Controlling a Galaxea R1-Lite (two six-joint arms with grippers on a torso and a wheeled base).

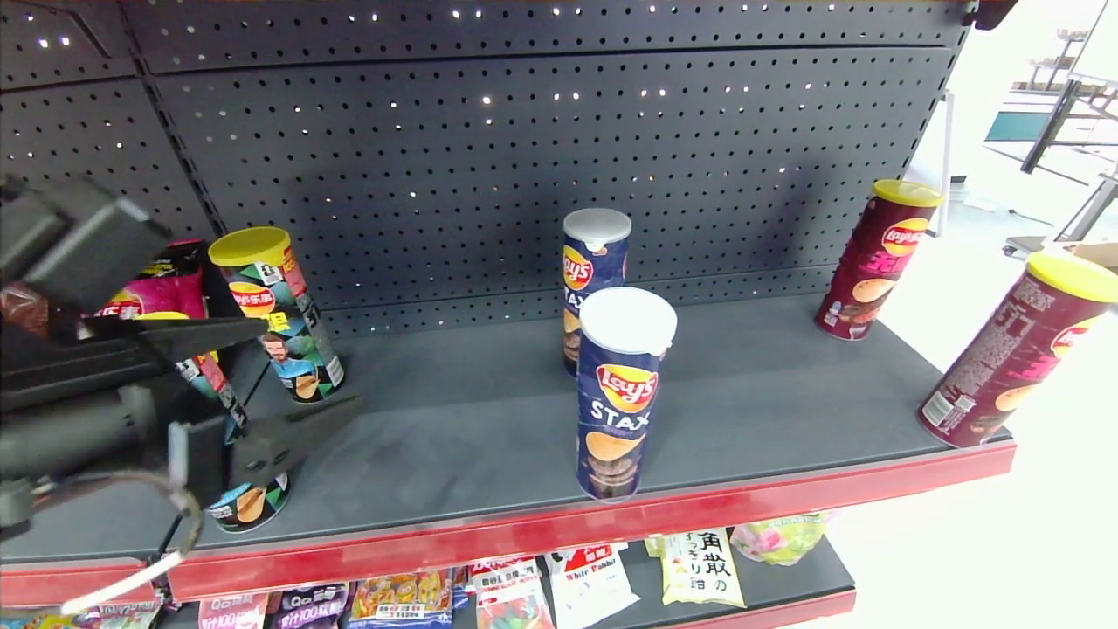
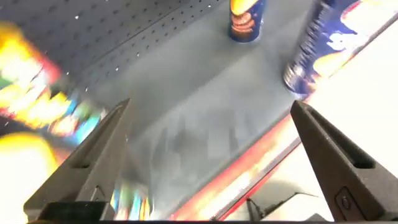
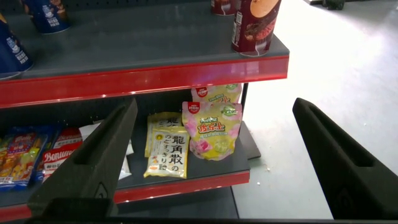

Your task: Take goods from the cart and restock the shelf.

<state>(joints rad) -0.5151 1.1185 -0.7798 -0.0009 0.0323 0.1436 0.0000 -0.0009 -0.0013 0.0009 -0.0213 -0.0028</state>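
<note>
- The left gripper [image 1: 307, 365] juts in from the left edge of the head view, level above the shelf [image 1: 489, 419], with its fingers spread wide.
- The front yellow-lidded can [image 1: 249, 505] stands at lower left, just behind those fingers.
- The right gripper [image 3: 215, 106] gapes wide, facing snack bags [image 3: 210, 130].

Setting: shop aisle.
Evidence: dark metal shelf [image 1: 489, 411] with red front edge [image 1: 611, 517]; perforated back panel [image 1: 489, 148] behind the shelf; chip cans [image 1: 622, 393] standing spaced on the shelf; bagged snacks [image 3: 211, 130] on the tier below the shelf.
</note>
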